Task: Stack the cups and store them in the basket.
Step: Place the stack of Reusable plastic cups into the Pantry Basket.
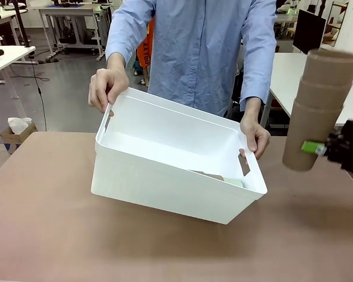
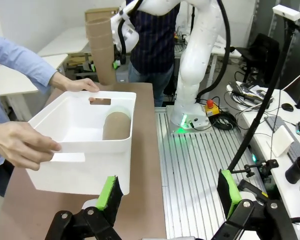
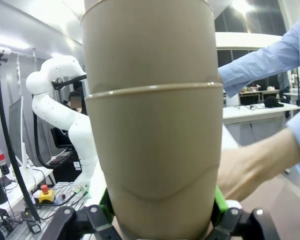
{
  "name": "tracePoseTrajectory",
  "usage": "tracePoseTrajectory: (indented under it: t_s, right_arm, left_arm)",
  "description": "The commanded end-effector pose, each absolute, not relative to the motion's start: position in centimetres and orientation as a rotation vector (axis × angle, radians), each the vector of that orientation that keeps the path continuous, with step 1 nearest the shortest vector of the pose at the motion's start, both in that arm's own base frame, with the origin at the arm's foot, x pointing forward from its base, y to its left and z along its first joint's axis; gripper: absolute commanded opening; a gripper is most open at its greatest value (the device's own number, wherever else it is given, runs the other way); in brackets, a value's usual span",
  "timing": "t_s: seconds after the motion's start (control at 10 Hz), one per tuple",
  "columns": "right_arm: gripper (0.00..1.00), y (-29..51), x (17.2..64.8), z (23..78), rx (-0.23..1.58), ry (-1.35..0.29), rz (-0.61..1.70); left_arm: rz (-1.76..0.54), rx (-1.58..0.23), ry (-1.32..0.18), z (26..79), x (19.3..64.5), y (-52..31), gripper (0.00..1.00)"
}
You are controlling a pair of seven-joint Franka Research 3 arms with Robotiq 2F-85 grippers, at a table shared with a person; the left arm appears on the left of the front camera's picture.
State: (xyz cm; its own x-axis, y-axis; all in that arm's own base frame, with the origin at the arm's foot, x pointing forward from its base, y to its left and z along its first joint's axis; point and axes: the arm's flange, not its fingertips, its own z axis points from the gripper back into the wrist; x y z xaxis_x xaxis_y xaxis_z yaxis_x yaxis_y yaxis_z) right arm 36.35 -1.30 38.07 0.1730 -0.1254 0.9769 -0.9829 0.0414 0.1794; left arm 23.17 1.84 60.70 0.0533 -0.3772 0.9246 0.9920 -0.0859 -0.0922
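A person's hands [image 1: 107, 86] hold the white basket [image 1: 159, 183] tilted toward me above the table. A tan cup [image 2: 116, 125] lies on its side in the basket's low corner, and a sliver of pale mint green cup [image 1: 236, 183] shows beside it. My right gripper [image 1: 325, 150] is shut on a nested stack of tan cups [image 1: 319, 108], held upright to the right of the basket. Seen from the right wrist, that stack [image 3: 152, 125] stands between the green pads [image 3: 219, 200]. My left gripper [image 2: 170, 200] is open with nothing in it, well to the left of the basket [image 2: 75, 170].
The brown table [image 1: 47, 223] lies bare in front of the basket. In the left wrist view a ribbed metal base plate [image 2: 200, 160] with cables and the right arm's white base [image 2: 195, 100] lies past the table edge. White tables stand behind the person.
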Motion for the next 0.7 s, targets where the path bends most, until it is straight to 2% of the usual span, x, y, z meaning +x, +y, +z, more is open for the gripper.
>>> tracePoseTrajectory:
  t_s: [0.0, 0.3, 0.6]
  right_arm:
    - [0.86, 2.9, 30.8, 45.4, 1.221, -1.144, 0.926]
    - [0.86, 8.9, 31.8, 51.8, 1.032, -1.013, 0.948]
    - [0.86, 15.0, 32.0, 54.0, 0.864, -0.879, 1.008]
  left_arm:
    - [-1.391, -1.034, -0.834, 61.1, 23.2, 1.7, 1.00]
    - [-1.391, -1.034, -0.834, 61.1, 23.2, 1.7, 1.00]
    - [-1.391, -1.034, -0.834, 61.1, 23.2, 1.7, 1.00]
